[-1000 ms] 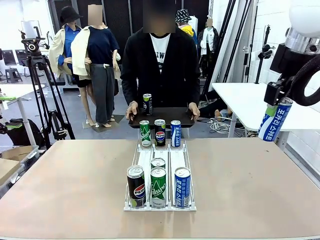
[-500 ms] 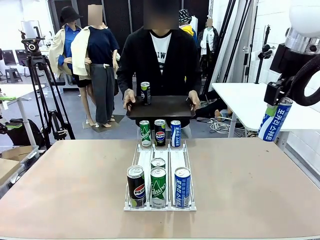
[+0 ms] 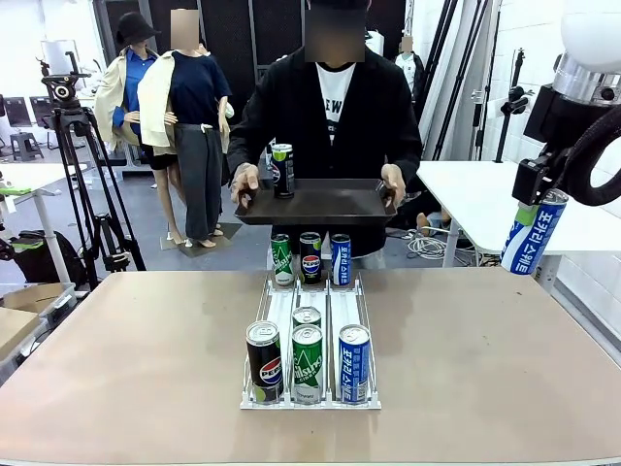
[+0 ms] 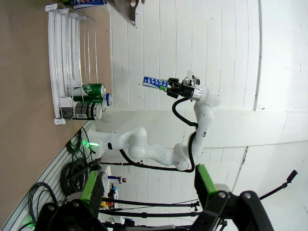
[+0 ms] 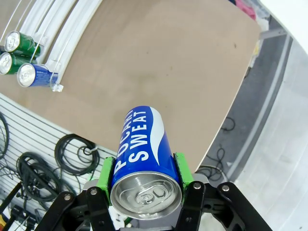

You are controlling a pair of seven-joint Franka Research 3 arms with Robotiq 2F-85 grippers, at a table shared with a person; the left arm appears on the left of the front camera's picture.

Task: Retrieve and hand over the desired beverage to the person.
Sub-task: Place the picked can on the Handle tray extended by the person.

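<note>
My right gripper (image 3: pixel 530 202) hangs high above the table's right edge, shut on a blue Pocari Sweat can (image 3: pixel 535 238). In the right wrist view that can (image 5: pixel 143 144) sits between the green pads (image 5: pixel 106 174), top end toward the camera. The person (image 3: pixel 325 116) stands at the far side and holds a dark tray (image 3: pixel 320 206) level in both hands. One can (image 3: pixel 282 171) stands on the tray's left part. My left gripper (image 4: pixel 149 188) is open with nothing between its fingers, and the left wrist view shows the right arm's blue can (image 4: pixel 155 83) farther off.
A white rack (image 3: pixel 310 320) lies on the table's middle, with three cans at its far end and several at its near end. A white side table (image 3: pixel 485 199) stands at the right behind my right gripper. A tripod (image 3: pixel 73 165) stands at the far left.
The person has lifted the tray, with its can, a little higher behind the rack. Neither arm has moved.
</note>
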